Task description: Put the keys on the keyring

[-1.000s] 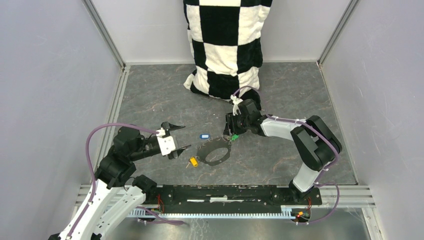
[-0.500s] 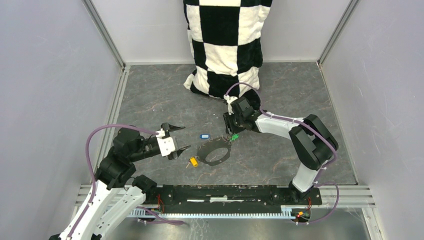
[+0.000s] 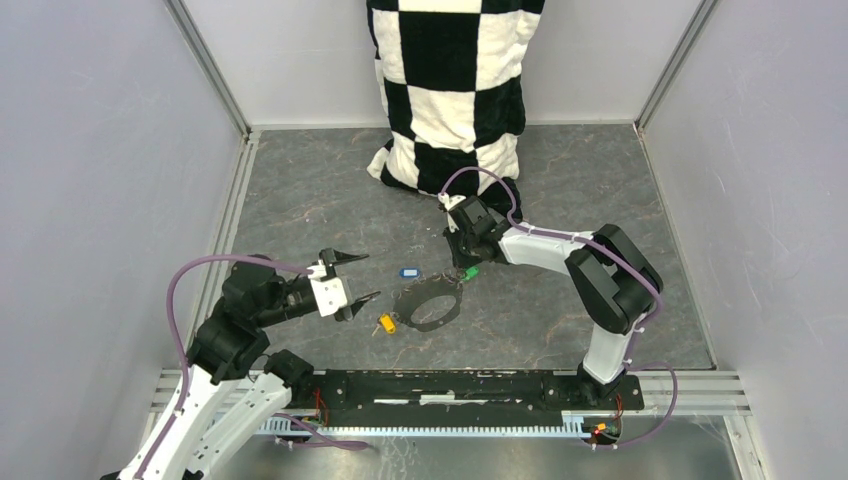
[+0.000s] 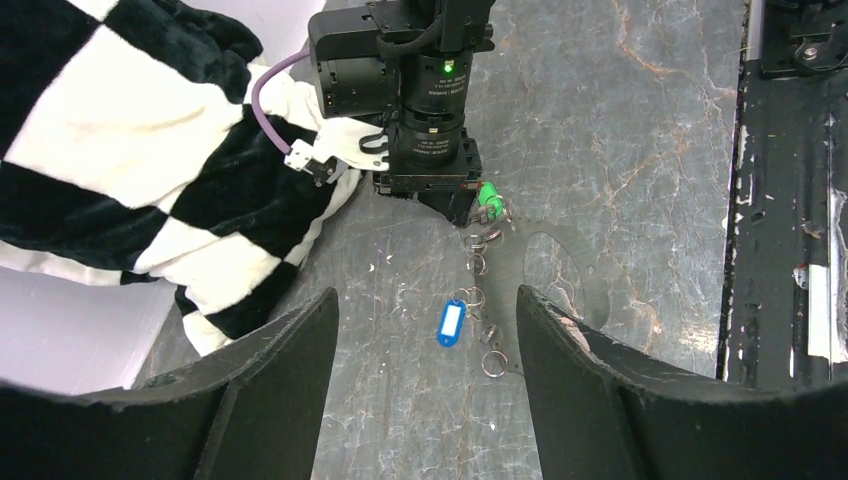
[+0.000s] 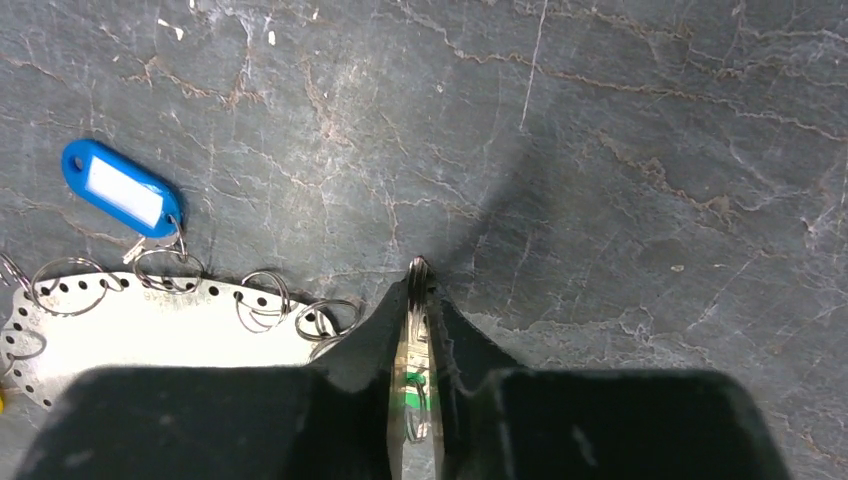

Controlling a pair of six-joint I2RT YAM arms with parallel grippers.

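Right wrist: right tool (image 5: pixel 418 278) pinches green key (image 5: pixel 412 381) at keyring (image 5: pixel 150 325); blue key (image 5: pixel 120 195), yellow key (image 3: pixel 386 323) apparently unthreaded; left tool (image 4: pixel 425 292) wide.

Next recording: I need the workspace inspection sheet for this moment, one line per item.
Surface: dark grey veined table; no spills seen.
Job's things: keyring lies flat mid-table, small rings along its edge. The blue key is by those rings; cannot tell if it is linked. The yellow key is loose at the near left. The green key is at the right claw.
Clutter: checkered cloth at the back.
Grippers: left claw open, empty; right claw pinched on the green key's ring.
Cables: purple cable on the left arm, another on the right.
Surroundings: pale walls; metal rails along the edges, a black rail at the front.
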